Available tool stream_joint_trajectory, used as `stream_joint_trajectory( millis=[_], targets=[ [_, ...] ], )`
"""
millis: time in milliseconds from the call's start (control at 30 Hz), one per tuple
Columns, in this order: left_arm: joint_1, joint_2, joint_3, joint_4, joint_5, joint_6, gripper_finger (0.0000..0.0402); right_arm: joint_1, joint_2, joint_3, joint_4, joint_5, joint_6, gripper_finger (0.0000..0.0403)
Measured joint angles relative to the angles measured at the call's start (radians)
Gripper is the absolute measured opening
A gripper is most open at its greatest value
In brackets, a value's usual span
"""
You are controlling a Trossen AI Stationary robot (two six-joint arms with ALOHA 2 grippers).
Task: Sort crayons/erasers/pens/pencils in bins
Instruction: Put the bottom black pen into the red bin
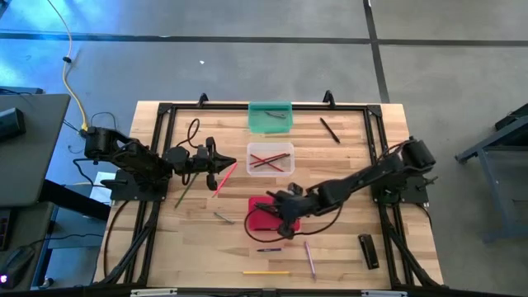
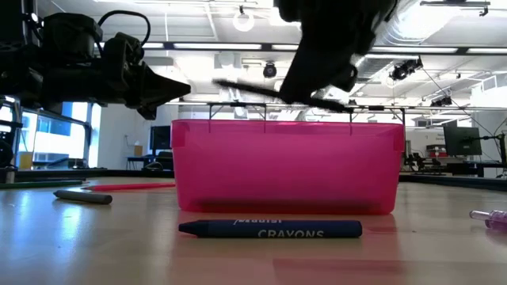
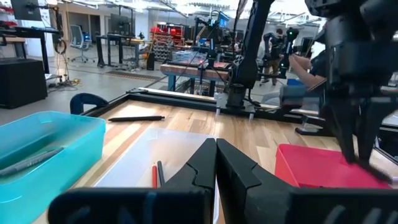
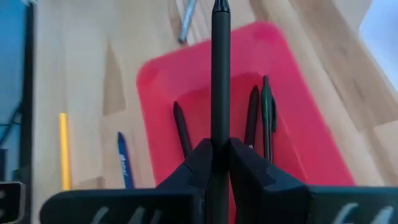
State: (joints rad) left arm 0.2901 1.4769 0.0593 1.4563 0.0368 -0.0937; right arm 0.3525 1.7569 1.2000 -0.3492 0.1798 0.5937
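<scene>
- Nearest your low camera lay a blue crayon marked CRAYONS, flat on the wood just in front of the red bin, at lower centre of that frame.
- Your right gripper was pinching a black pen between its fingers, holding it above the red bin; in the right wrist view the pen ran straight up the middle of the frame.
- Inside that bin you could see three more dark pens lying on the floor.
- In the high view the right gripper sat at lower centre, over the red bin.
- Your left gripper was pressed together and held nothing, at left of centre, just beside a red pencil.
- The clear bin at centre held crossed pencils; the teal bin stood above it at upper centre.
- A yellow pencil and a pink pencil lay near the bottom edge.
- A loose pen lay right of the teal bin.
</scene>
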Motion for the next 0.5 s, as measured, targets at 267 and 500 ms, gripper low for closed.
stream_joint_trajectory(
  millis=[267,500],
  targets=[
    [0.000,0.000,0.001,-0.001,0.000,0.000,0.0000,-0.031,0.097,0.019,-0.012,-0.066,0.016,0.0026],
    [0.000,0.000,0.001,-0.001,0.000,0.000,0.0000,-0.052,0.130,0.019,-0.008,-0.091,0.012,0.0025]
  ],
)
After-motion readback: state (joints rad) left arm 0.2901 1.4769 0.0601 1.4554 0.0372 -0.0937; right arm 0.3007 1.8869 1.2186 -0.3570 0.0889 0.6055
